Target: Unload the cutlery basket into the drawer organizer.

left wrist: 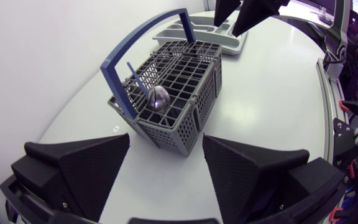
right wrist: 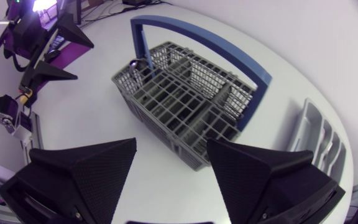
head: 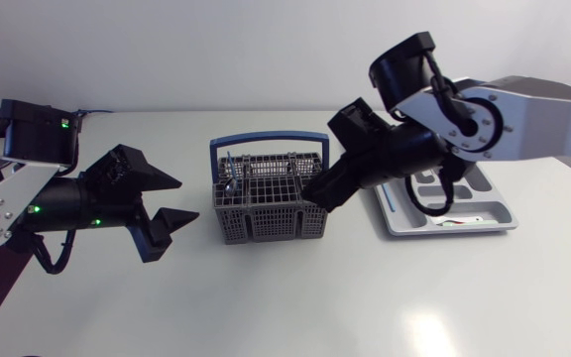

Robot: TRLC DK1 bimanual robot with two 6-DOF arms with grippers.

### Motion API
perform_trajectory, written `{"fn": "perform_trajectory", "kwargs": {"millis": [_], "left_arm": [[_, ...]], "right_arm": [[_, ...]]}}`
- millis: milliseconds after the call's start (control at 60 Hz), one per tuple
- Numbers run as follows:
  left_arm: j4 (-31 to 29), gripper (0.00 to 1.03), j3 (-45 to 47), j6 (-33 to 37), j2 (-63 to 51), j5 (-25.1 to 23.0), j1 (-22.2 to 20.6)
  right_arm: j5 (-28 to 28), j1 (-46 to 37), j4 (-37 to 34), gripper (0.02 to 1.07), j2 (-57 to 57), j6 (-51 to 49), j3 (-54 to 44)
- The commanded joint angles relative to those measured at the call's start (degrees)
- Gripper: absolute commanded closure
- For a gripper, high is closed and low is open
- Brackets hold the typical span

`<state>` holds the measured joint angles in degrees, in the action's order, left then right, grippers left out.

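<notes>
- Two things matter most here. The cutlery basket (head: 266, 226) sits just ahead of the right gripper (head: 322, 194). The drawer organizer (head: 484, 214) lies off to that gripper's side, partly under its arm.
- The right gripper's fingers stand wide apart and hold nothing.
- The left gripper (head: 188, 199) is spread wide too, with nothing in it. The basket is ahead of it, a little way off.
- One spoon (left wrist: 158, 98) stands in the basket corner nearest the left gripper, bowl up, beside a thin blue stick (left wrist: 137, 77) (maybe another piece's handle).
- To do this step well, the nearer gripper should probably come straight down over the spoon. Then it can pinch the neck and lift straight up, so nothing snags on the grid.
- The blue handle (left wrist: 166, 25) arches over the basket, so a gripper should go in beside it.
- No words or labels can be read anywhere.
</notes>
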<state>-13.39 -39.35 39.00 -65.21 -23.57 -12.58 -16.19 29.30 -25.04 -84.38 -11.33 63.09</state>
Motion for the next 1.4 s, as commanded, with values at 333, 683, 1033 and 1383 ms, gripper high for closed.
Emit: {"fn": "perform_trajectory", "kwargs": {"millis": [333, 683, 1033, 1383], "left_arm": [[1.17, 0.05, 1.74, -0.68, -0.80, -0.42, 0.19], [1.87, 0.05, 1.65, -0.68, -1.76, -0.42, 0.63], [2.49, 0.05, 1.74, -0.24, -2.91, -0.42, 1.42], [3.02, 0.05, 1.21, -0.24, -4.31, -0.51, 1.42]], "right_arm": [[-10.53, 3.22, 4.47, 0.44, -12.56, 6.94, 10.12], [-10.45, 6.82, 12.29, 0.45, -18.98, 12.04, 11.70], [-7.72, 8.76, 18.36, 0.48, -21.71, 13.97, 11.44], [-5.61, 9.64, 20.64, 0.50, -23.02, 14.50, 11.79]]}}
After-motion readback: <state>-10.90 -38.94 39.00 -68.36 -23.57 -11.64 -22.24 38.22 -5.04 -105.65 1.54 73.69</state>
